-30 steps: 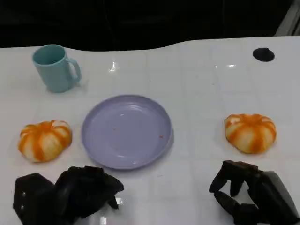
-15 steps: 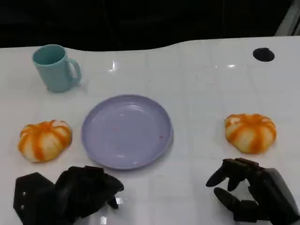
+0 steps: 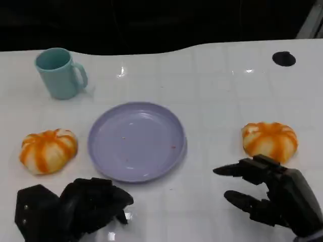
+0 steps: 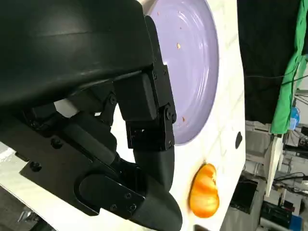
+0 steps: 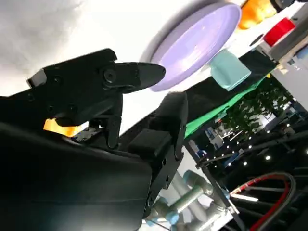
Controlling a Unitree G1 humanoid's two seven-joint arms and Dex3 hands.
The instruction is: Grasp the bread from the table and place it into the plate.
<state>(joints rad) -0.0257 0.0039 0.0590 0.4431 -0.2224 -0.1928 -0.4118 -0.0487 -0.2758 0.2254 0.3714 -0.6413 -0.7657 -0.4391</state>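
Two orange-and-white striped bread buns lie on the white table either side of an empty lilac plate (image 3: 136, 141). The left bread (image 3: 48, 150) sits just beyond my left hand (image 3: 75, 206), whose fingers are curled in on nothing. The right bread (image 3: 270, 141) lies directly past my right hand (image 3: 267, 194), whose fingers are spread apart and point left past its near side without touching. The left wrist view has the left hand (image 4: 120, 144), the plate (image 4: 192, 62) and the right bread (image 4: 204, 197). In the right wrist view a sliver of right bread (image 5: 60, 126) peeks behind the right hand (image 5: 106, 96), with the plate (image 5: 197, 41) beyond.
A teal mug (image 3: 59, 73) stands at the back left, also in the right wrist view as the mug (image 5: 230, 70). A small black disc (image 3: 283, 58) lies at the back right. The table's far edge runs along a dark background.
My right hand has spread its fingers and risen closer to the right bread, now overlapping its near edge. The left hand, breads and plate have not moved.
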